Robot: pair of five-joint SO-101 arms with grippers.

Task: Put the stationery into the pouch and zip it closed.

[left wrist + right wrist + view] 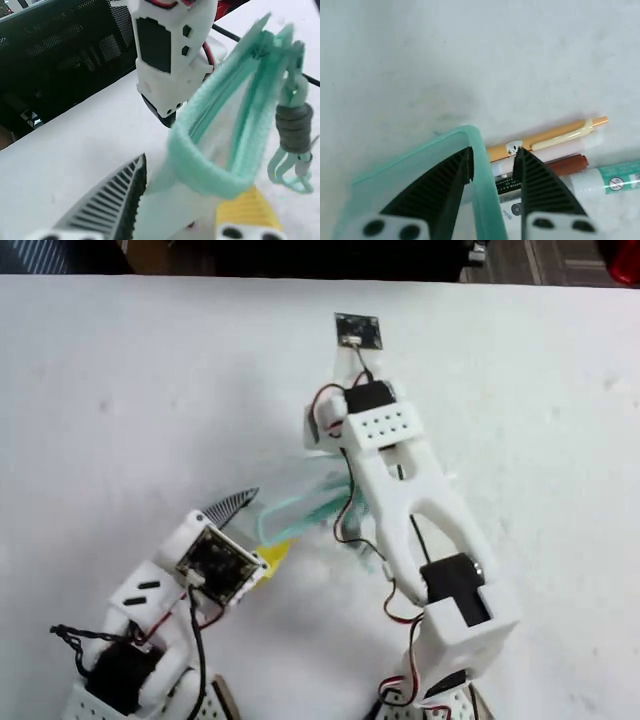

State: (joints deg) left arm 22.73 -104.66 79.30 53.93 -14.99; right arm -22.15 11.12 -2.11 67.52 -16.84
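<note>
White table (120, 390) runs back to a dark room (300, 255) beyond its far edge. Near the table's middle sits the mint-trimmed pouch (310, 502), its mouth gaping open. Left gripper (270, 522) has its jaws partly spread, one black and one yellow, with the pouch's end filling the gap between them. Right gripper (494, 150) has its jaws partly open, over the pouch's rim but not pinching it. Pens (560, 150) lie just beside that rim (inside the pouch or not, I cannot tell).
</note>
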